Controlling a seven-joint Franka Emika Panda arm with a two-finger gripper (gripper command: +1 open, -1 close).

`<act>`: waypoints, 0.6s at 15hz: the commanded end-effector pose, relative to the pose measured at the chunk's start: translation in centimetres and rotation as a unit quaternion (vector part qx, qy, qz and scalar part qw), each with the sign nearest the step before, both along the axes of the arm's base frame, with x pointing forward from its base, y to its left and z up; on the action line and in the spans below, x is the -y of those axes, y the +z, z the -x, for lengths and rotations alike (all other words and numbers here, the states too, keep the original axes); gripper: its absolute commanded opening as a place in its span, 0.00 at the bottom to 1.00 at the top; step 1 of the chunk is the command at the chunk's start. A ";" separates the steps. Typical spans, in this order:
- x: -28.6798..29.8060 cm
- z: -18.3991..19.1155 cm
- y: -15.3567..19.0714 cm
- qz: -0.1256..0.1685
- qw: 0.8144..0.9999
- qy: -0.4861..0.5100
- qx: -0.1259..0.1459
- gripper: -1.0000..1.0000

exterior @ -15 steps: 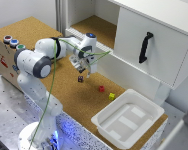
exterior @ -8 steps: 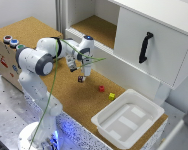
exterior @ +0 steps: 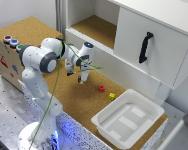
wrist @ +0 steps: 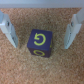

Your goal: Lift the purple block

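The purple block (wrist: 40, 43) is a dark purple cube with a yellow mark on its top face, resting on the cork surface. In the wrist view it lies between my two fingers (wrist: 9, 29), with a gap on each side. My gripper (wrist: 41, 41) is open around it and touches neither side. In the exterior view the gripper (exterior: 81, 79) hangs low over the cork table in front of the cabinet. There the hand partly hides the block.
A small red cube (exterior: 101, 88) and a yellow-green cube (exterior: 112, 96) lie toward the exterior view's right of the gripper. A white tray (exterior: 101, 120) stands in front of them. The white cabinet with a black handle (exterior: 145, 47) rises behind, and a box with buttons (exterior: 9, 40) is at the left.
The gripper has come down toward the cork surface and shifted slightly to the exterior view's left. The cubes and tray have not moved.
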State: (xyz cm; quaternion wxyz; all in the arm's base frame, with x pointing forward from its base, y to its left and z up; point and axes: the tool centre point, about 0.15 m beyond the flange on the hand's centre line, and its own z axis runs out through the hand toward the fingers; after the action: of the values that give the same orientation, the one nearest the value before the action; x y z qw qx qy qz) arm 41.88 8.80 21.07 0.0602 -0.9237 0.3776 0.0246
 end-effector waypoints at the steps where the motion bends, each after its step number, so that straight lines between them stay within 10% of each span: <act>1: -1.9 0.2 -1.0 0.001 1.000 -0.005 -0.004 1.00; 2: -1.9 0.3 -0.8 0.008 1.000 -0.013 0.002 0.00; 9: -2.3 0.1 -0.6 0.011 1.000 -0.013 0.006 0.00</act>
State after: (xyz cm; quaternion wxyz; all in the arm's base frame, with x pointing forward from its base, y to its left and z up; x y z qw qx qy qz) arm 41.54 10.22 21.00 0.0560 -0.9218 0.3826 0.0256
